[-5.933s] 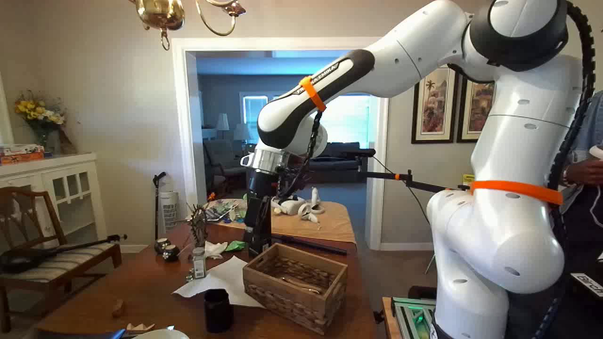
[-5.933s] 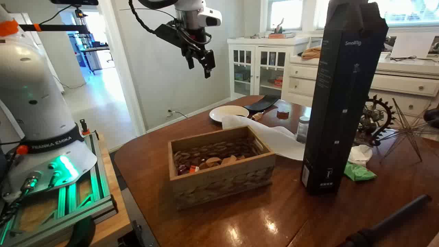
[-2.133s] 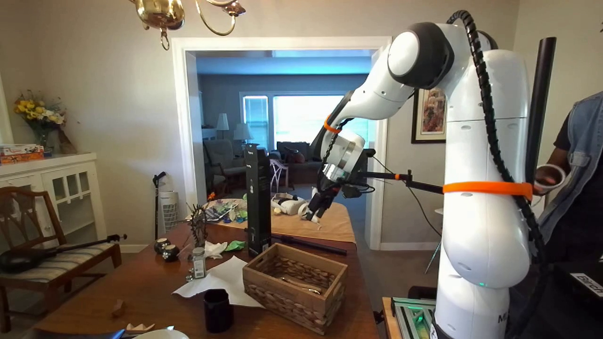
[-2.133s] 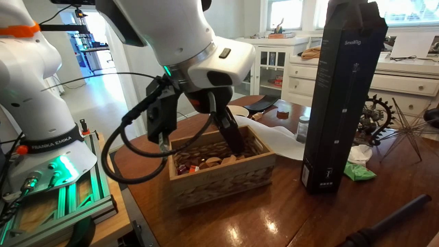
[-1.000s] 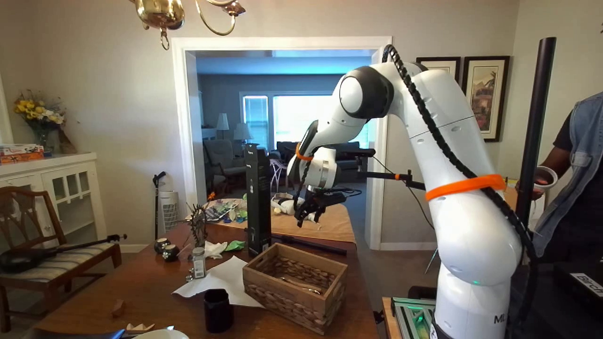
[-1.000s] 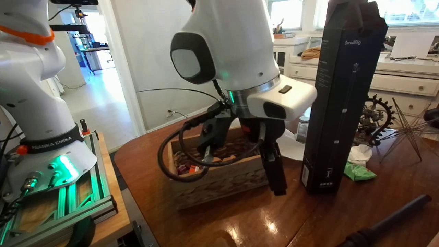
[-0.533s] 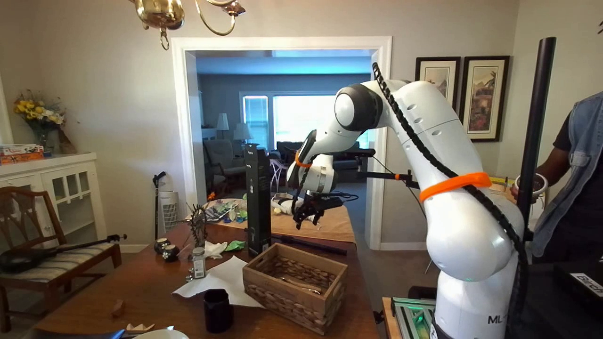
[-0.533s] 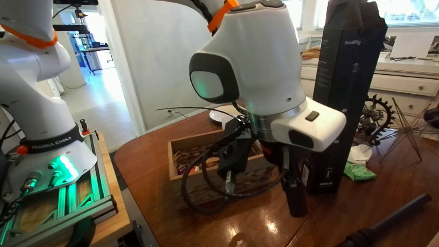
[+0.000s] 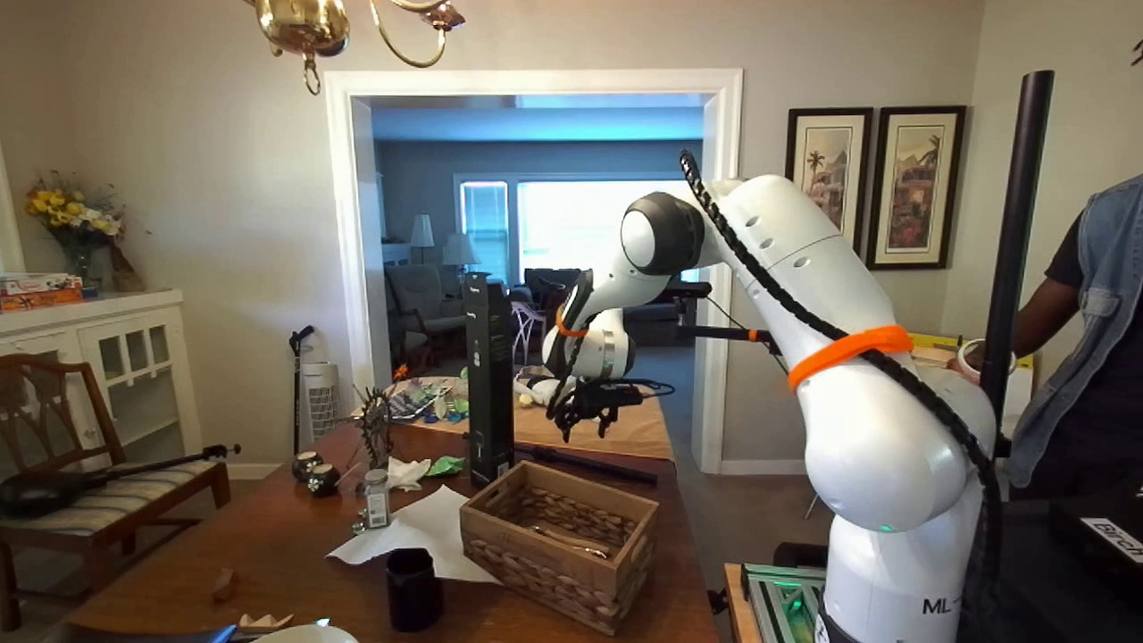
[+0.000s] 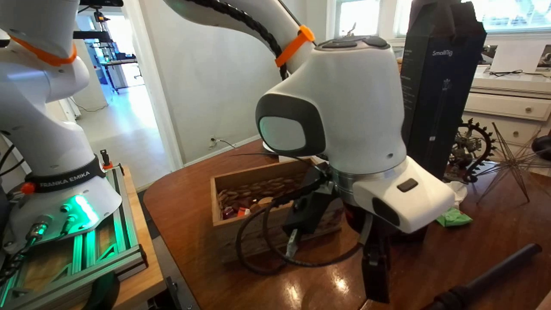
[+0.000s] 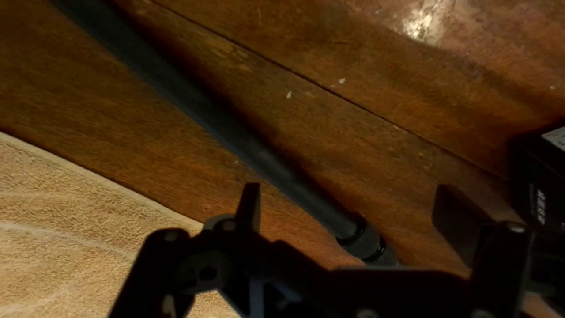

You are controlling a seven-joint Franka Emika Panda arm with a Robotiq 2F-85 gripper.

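My gripper (image 11: pixel 348 190) is open and empty, its two fingers wide apart in the wrist view. It points down above the wooden table. A long black rod (image 11: pixel 212 119) lies on the table below and runs diagonally between the fingers. The rod's ringed end shows just above the gripper body. The rod also shows in both exterior views (image 9: pixel 598 466) (image 10: pixel 495 271). The gripper (image 9: pixel 585 430) hangs behind the wicker-sided wooden crate (image 9: pixel 536 558) in an exterior view. A tall black box (image 10: pixel 439 86) stands close to the hand; its base shows in the wrist view (image 11: pixel 538 176).
The crate holds small red and orange items (image 10: pixel 243 212). A tan cloth (image 11: pixel 88 229) borders the table. A black cup (image 9: pixel 413 589), white paper (image 9: pixel 420 531), glass jar (image 9: pixel 377 500), toothed sprocket (image 10: pixel 473 146), wire star (image 10: pixel 512 161) and green packet (image 10: pixel 454 217) stand or lie about. A person (image 9: pixel 1098 295) stands beside the arm.
The arm has swung across, past the crate, and come down toward the rod. In the last second the hand has moved lower and farther from the crate. The table objects have not moved.
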